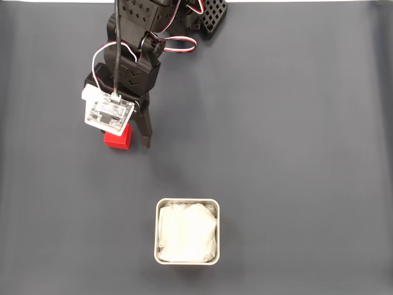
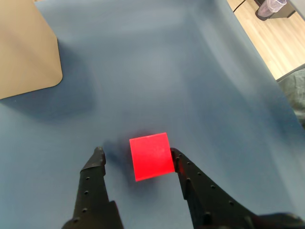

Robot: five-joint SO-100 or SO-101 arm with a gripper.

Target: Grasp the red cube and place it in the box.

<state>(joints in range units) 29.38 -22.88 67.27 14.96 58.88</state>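
Observation:
The red cube lies on the dark mat at the upper left of the fixed view, partly under the arm's camera module. My gripper is lowered over it and open. In the wrist view the cube sits between the black fingers. The right finger is at the cube's edge and the left one stands apart from it. The box, a grey tin with white lining, rests lower down and to the right of the gripper. In the wrist view a pale, round-cornered wall, apparently the box, fills the upper left corner.
The arm's base stands at the top edge of the dark mat. Open mat lies between the cube and the box. The wrist view shows a wooden floor beyond the mat's right edge.

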